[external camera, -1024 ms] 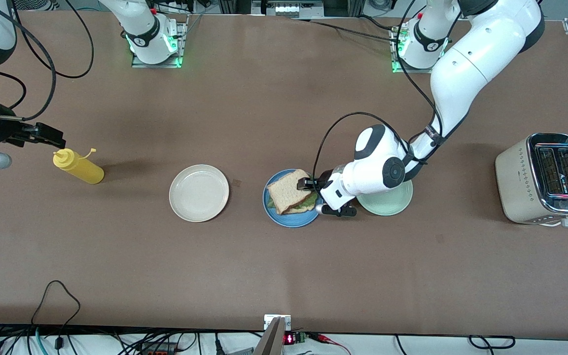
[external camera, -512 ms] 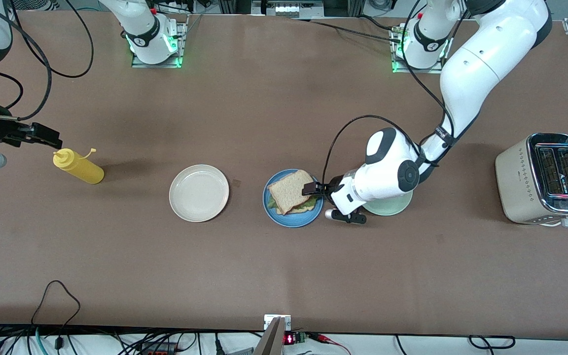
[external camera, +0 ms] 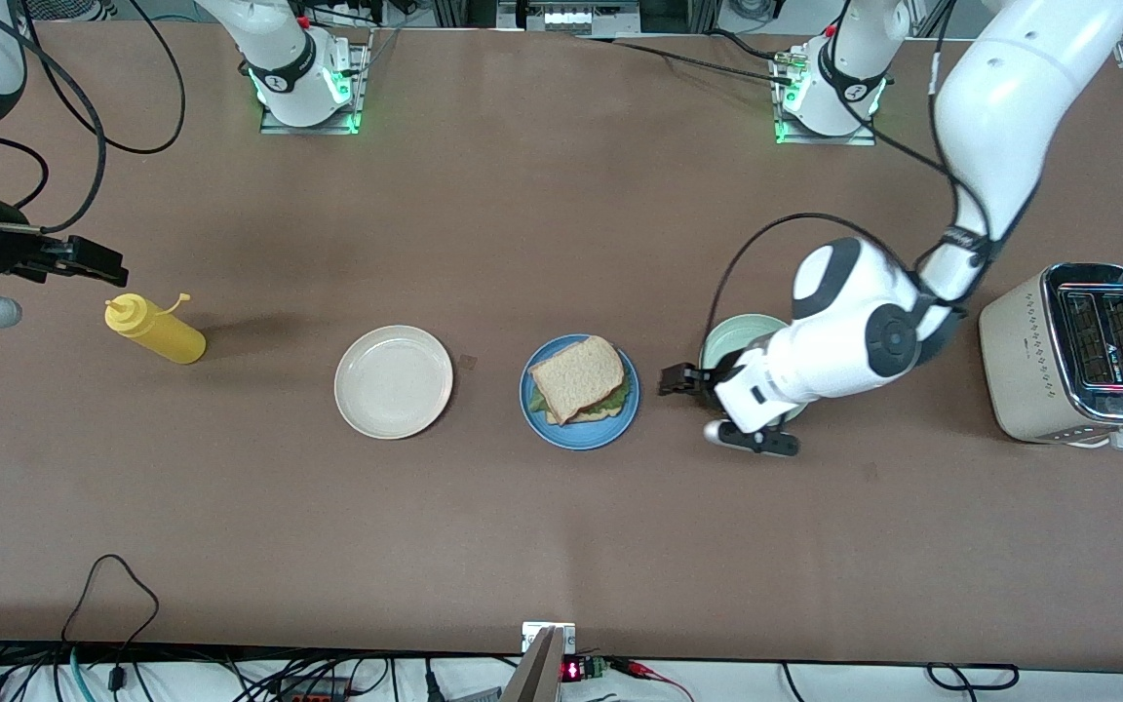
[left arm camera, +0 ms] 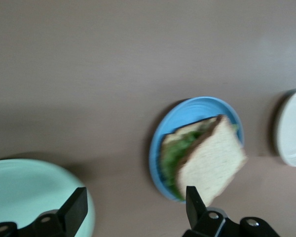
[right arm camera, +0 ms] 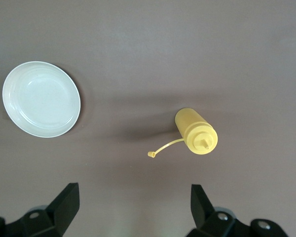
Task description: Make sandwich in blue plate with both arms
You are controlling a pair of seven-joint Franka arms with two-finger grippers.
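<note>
Sandwich [external camera: 579,380] on blue plate [external camera: 620,426]: light, soft, loose layers; grip crusts. Left hand [external camera: 686,380] wide, empty, over surface by the pale green plate [external camera: 732,336]. Right hand [external camera: 94,261] wide, empty, waits above mustard bottle [external camera: 154,331].

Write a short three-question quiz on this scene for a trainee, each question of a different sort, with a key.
1. True or false: the sandwich lies on the beige plate.
2. The left pincer is: A) shut on the sandwich, B) open beside the pale green plate, C) over the toaster.
3. Fill in: the right pincer hangs open over the table by the yellow ____.

Key: 1 false, it lies on the blue plate; 2 B; 3 bottle.
</note>
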